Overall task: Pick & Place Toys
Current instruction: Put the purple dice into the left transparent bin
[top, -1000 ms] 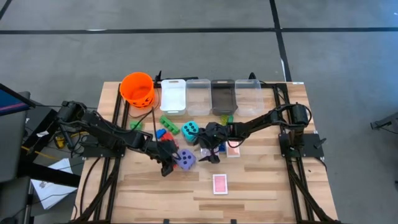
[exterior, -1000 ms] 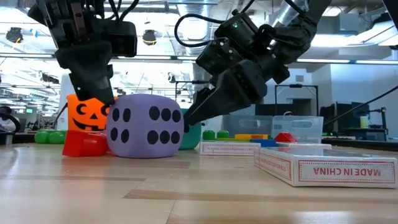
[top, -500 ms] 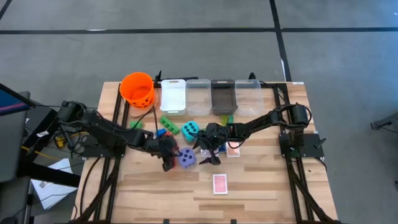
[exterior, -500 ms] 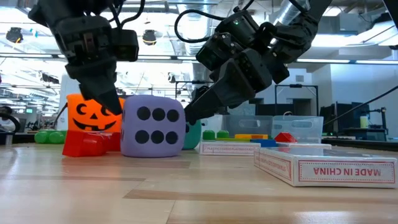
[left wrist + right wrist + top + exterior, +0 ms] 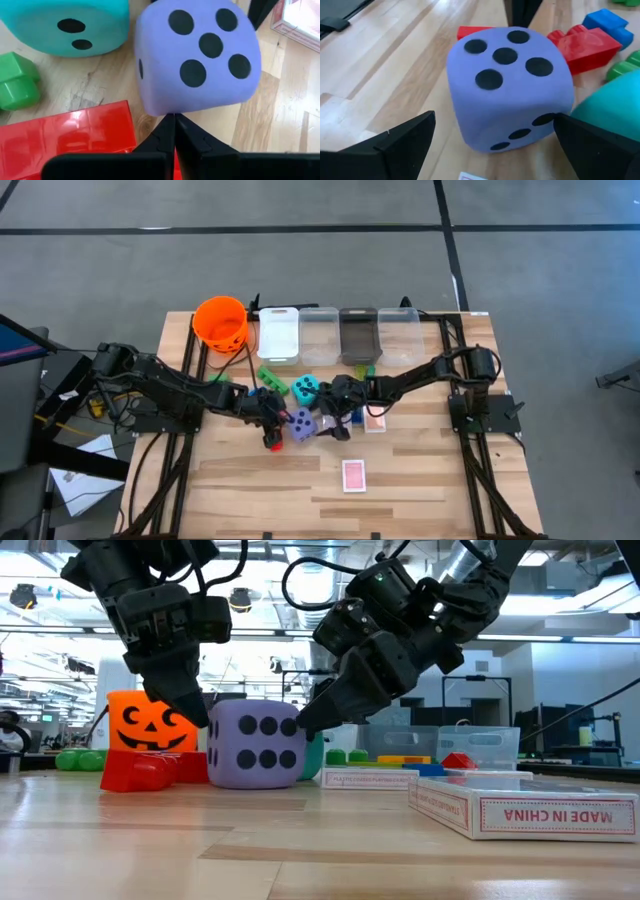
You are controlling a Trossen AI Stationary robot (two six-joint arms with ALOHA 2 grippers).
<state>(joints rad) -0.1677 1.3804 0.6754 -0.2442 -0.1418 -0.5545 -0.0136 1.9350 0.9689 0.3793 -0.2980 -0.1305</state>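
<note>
Nearest in the low view: one pink-backed card box (image 5: pixel 525 810) flat on the wooden table (image 5: pixel 200 865), unchanged since a second ago. Behind it, purple die (image 5: pixel 256 744) now shifted rightward from its earlier spot, resting on the boards between both grippers, five-dot face up in the wrist views. Left gripper (image 5: pixel 174 131) with fingers pressed together, tip touching the die's side, moved along with it; holding nothing. Right gripper (image 5: pixel 490 137) with fingers spread wide either side of the die, not clamped on it, position little changed. Red brick (image 5: pixel 135 772) beside the left gripper, stationary. Teal die (image 5: pixel 65 22) just behind the purple one, green brick (image 5: pixel 17 82) near it.

Farther back on the table: orange pumpkin-faced bucket (image 5: pixel 221 323) at the rear left corner, four bins, one white, one dark grey and two clear, in a row along the rear edge. One card box (image 5: pixel 354 475) alone toward the front edge in the high view.

Beyond: grey floor with dark lines (image 5: pixel 450 240); open hall with ceiling lights (image 5: pixel 560 600).
</note>
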